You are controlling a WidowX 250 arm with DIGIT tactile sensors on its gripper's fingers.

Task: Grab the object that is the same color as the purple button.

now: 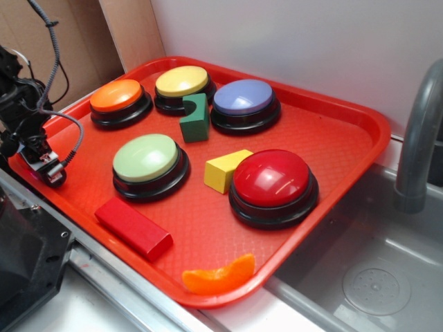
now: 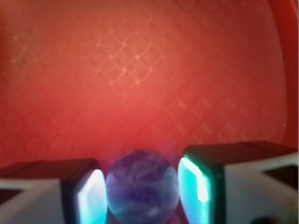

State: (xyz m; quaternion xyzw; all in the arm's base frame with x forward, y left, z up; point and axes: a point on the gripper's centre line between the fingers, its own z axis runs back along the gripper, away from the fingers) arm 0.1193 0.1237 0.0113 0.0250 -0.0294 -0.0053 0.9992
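Observation:
The small mottled purple ball (image 2: 142,184) sits between my gripper's (image 2: 141,189) two glowing pads (image 2: 91,196) in the wrist view, touching both, just over the red tray floor (image 2: 140,70). In the exterior view my gripper (image 1: 47,169) is down at the tray's far left edge, and the ball is hidden behind it. The purple button (image 1: 243,97), a lavender dome on a black base, stands at the back of the tray (image 1: 332,131), far from the gripper.
Orange (image 1: 118,95), yellow (image 1: 181,81), green (image 1: 147,158) and red (image 1: 271,178) buttons stand on the tray. A green block (image 1: 195,119), yellow block (image 1: 225,169), red block (image 1: 133,227) and orange slice (image 1: 220,275) lie among them. A sink (image 1: 374,270) with a grey faucet (image 1: 419,138) is at the right.

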